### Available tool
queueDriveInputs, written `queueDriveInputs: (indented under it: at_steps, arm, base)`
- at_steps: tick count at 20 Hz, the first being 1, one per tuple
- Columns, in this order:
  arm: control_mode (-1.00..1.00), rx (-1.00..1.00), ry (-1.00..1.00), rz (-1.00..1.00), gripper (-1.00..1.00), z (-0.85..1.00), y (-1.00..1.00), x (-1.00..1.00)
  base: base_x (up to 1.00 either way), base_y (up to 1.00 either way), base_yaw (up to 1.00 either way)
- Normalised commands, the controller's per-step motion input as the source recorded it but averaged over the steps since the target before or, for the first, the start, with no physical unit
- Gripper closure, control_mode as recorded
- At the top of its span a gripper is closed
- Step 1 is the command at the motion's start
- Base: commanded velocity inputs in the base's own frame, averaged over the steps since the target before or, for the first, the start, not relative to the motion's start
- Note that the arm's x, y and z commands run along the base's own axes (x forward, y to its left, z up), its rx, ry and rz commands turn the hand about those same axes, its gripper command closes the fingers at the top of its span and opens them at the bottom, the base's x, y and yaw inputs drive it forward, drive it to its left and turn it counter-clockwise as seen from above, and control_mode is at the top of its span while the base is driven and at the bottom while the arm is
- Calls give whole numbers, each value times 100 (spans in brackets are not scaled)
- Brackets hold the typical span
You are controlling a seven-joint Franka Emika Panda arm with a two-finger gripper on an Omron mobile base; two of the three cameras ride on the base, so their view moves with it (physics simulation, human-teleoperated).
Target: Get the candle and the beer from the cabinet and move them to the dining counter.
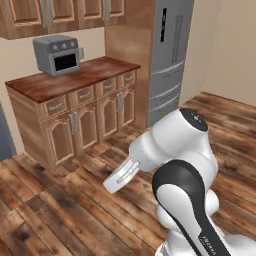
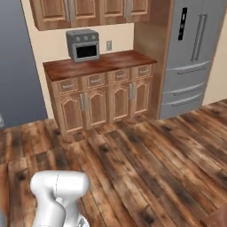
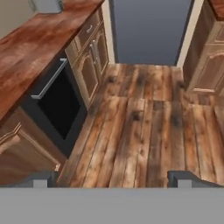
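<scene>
White and dark, the robot arm bulks up in the lower right of the left base view, its upper links folded over the plank floor; the right base view catches its white shoulder at the lower left.

Closed wall cabinet doors with vertical silver bar handles hang along the top of both base views, well beyond the arm. Whether the candle and the beer sit behind them cannot be told. Below the cabinet stands a grey toaster oven on a reddish wood tabletop, and under that a row of drawers and lower doors with vertical handles. A tall steel fridge stands just beside that unit on its right, with a wood side panel between them. Open floor separates the robot from all of this, with no object lying on it.

Down in the hand view, the two dark fingertips of the claw stand at opposite sides of the bottom edge, spread as wide as they go, with bare floor between them and nothing gripped or touched. That view looks down a floor aisle: a reddish-brown wood-grain top runs along the left with a black oven door and its bar handle beneath it, more wooden doors on the right, and a dark blue-grey wall at the far end.
</scene>
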Motion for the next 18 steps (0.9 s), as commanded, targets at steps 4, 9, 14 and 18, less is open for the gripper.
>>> queueDriveInputs:
  at_steps: [4,9,14,18]
  arm:
    - [100,0,0,0,-100,0,0,0]
    - [100,0,0,0,-100,0,0,0]
    - [100,0,0,0,-100,0,0,0]
    - [100,0,0,0,-100,0,0,0]
  base:
    - [0,65,52]
    - [0,55,55]
    - [1,49,55]
    - [29,25,53]
